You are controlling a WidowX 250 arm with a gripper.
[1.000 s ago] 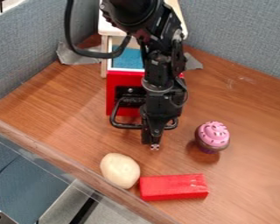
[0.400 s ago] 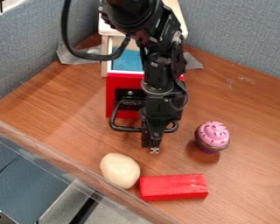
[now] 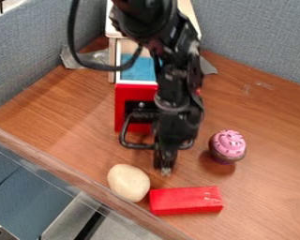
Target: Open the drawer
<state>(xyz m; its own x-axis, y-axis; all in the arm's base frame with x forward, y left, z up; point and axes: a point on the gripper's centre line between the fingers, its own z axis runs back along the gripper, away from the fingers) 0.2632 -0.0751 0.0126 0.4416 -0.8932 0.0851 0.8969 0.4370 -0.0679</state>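
The gripper (image 3: 166,171) hangs low over the table in front of the drawer, pointing down just past the black handle. The drawer (image 3: 128,99) has a red front and a blue inside, and it stands pulled out from its light wooden cabinet (image 3: 112,51). Its black loop handle (image 3: 132,145) crosses at the gripper, which hides the handle's middle and the right part of the red front. How the handle meets the fingertips is hidden.
A pale potato-like object (image 3: 128,182) and a red block (image 3: 185,200) lie near the table's front edge, close to the gripper. A pink-topped cupcake (image 3: 228,146) stands to the right. Blue-grey partitions (image 3: 252,37) border the table (image 3: 271,173).
The gripper has moved toward the front edge, nearer the potato-like object and the red block. The drawer and its handle have slid out farther with it, showing more blue inside.
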